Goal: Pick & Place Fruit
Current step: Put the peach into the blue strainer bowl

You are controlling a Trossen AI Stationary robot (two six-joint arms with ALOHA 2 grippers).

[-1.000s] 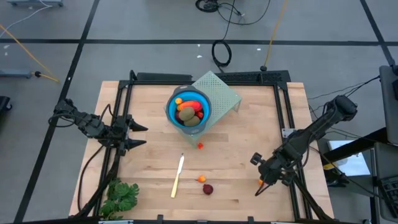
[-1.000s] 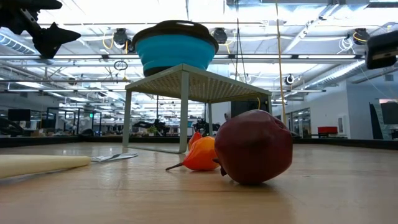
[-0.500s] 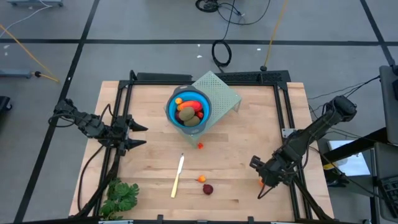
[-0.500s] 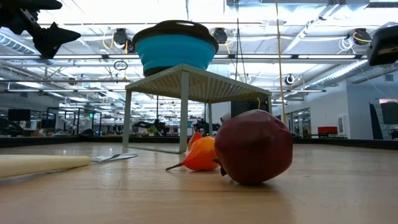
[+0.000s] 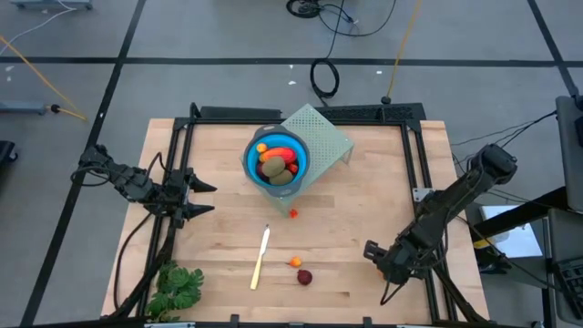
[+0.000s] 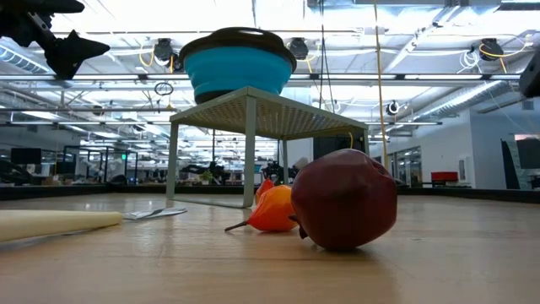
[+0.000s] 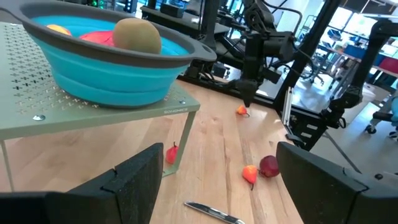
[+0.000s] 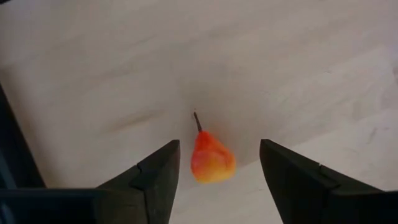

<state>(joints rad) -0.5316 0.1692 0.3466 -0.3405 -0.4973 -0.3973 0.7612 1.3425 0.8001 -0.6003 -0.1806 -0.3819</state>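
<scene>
— Orange-red little pear [image 8: 212, 157] sits on the wood right between my right gripper's [image 8: 217, 180] spread fingers [image 8: 155, 180]; nothing clasped, jaws wide on either side of it.

— Where is that on the table?

— Near the right edge, toward the front; from above the right gripper [image 5: 390, 264] covers the spot. My left gripper [image 5: 202, 198] hangs over the left side, fingers parted and empty.

— And the rest of the fruit?

— Blue bowl [image 5: 251, 169] on the green perforated stand [image 5: 330, 141] holds a red oblong [image 5: 284, 155], a brown-green oval [image 5: 273, 168] and a small orange bit [image 5: 261, 148]. On the table, a dark red ball [image 5: 304, 277] lies just beside a tiny orange piece [image 5: 295, 262]; a small red bit [image 5: 292, 213] lies in front of the stand.
</scene>
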